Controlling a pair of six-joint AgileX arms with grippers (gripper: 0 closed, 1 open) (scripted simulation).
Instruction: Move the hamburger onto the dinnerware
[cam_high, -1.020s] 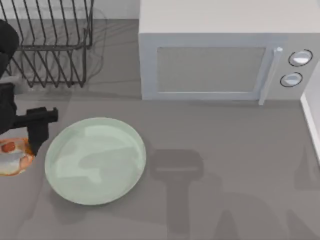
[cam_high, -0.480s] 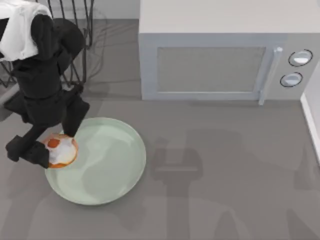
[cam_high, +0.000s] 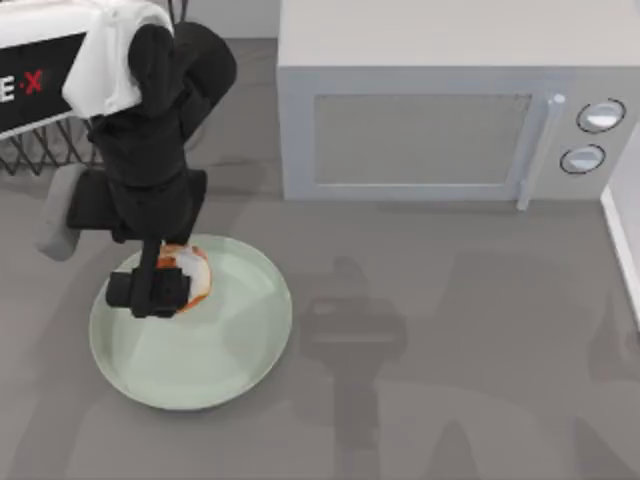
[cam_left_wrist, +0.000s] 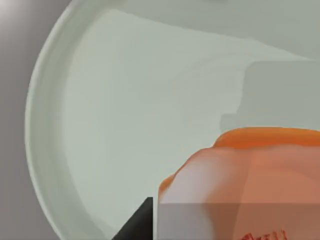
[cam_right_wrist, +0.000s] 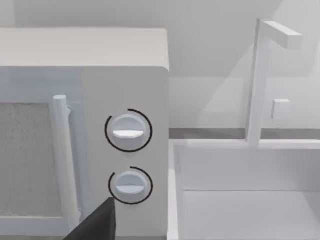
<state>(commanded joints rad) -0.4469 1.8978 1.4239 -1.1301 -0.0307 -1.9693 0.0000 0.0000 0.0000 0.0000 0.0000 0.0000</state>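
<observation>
At the top view's left, the left gripper (cam_high: 160, 285) is closed around the small orange-and-white hamburger (cam_high: 190, 275) over the upper part of the glossy mint-green plate (cam_high: 235, 345); releasing from height could roll it off.

Rendered kitchen scene, simulated. A grey worktop (cam_high: 480, 330) carried household kitchen gear. A white microwave oven (cam_high: 440, 110) stood along the far edge, with a vertical door handle (cam_high: 535, 150) and two round dials (cam_high: 592, 135) on its right side. A black wire dish rack (cam_high: 40, 150) sat at the far left corner. A pale mint-green dinner plate (cam_high: 230, 340) lay on the left half of the worktop, food held above it. At the right edge a white sink basin (cam_right_wrist: 240, 195) adjoined the microwave, with a squared white faucet (cam_right_wrist: 262, 75) rising behind it. Plain pale wall behind. AgileX arm over the plate marked it as a robot test setup.
</observation>
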